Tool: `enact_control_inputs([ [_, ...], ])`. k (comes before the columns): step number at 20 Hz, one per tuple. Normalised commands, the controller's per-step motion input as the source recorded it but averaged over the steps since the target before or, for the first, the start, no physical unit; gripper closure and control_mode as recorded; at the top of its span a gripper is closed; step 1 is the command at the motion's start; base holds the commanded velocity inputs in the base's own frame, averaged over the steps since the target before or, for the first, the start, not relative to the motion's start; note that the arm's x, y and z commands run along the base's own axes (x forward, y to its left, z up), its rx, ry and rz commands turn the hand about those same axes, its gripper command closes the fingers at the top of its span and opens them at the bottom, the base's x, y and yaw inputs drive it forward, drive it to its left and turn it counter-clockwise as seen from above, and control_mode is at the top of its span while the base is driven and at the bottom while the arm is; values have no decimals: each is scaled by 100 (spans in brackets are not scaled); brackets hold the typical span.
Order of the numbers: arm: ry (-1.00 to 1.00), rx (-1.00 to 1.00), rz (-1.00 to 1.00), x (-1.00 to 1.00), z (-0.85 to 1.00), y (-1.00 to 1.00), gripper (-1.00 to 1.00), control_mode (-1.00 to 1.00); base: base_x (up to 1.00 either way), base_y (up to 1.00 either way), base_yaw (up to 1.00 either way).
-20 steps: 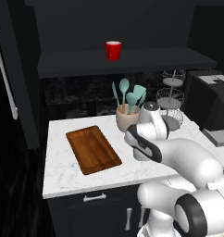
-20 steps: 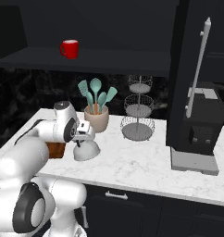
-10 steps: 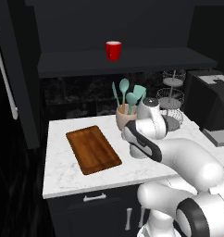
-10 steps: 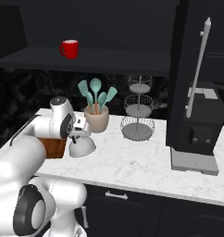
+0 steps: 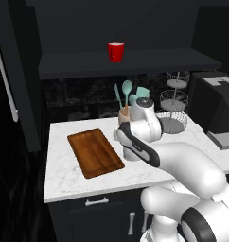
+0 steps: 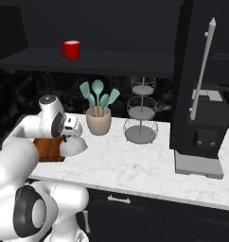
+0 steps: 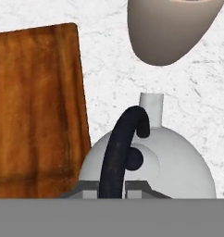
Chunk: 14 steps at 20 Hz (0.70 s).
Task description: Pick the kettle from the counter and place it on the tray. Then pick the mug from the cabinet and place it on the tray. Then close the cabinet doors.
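My gripper (image 7: pixel 112 188) is shut on the thin black handle (image 7: pixel 117 152) of the silver-grey kettle (image 7: pixel 181 163), whose dome hangs under the hand. The kettle (image 6: pixel 73 147) is at the right edge of the brown wooden tray (image 7: pixel 35 106) (image 5: pixel 95 152), and its left side overlaps that edge in the hand view. I cannot tell whether it touches the counter (image 6: pixel 135 163). The red mug (image 5: pixel 116 51) (image 6: pixel 71 49) stands on the shelf of the open black cabinet (image 5: pixel 135 64). Its doors stand open, one at the left (image 5: pixel 14 71) and one at the right (image 6: pixel 201 71).
A beige utensil crock (image 6: pixel 98 122) (image 7: pixel 174 28) with teal spatulas stands just behind the kettle. To its right is a tiered wire stand (image 6: pixel 141 116), then a black coffee machine (image 6: pixel 206 130). Bare counter (image 5: pixel 64 182) lies in front of the tray.
The gripper has carried the kettle leftward along the counter, away from the crock and up to the tray's right edge. Mug and doors have not moved.
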Motion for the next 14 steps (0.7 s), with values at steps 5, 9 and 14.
enact_control_inputs([
  [5, -8, 4, 0, 4, 17, 49, 100, -100, 0, 0, 0],
  [9, -7, 5, 0, 17, 7, 50, 100, -100, 0, 0, 0],
  [14, -1, 2, 0, 40, 0, 57, 100, -100, 0, 0, 0],
])
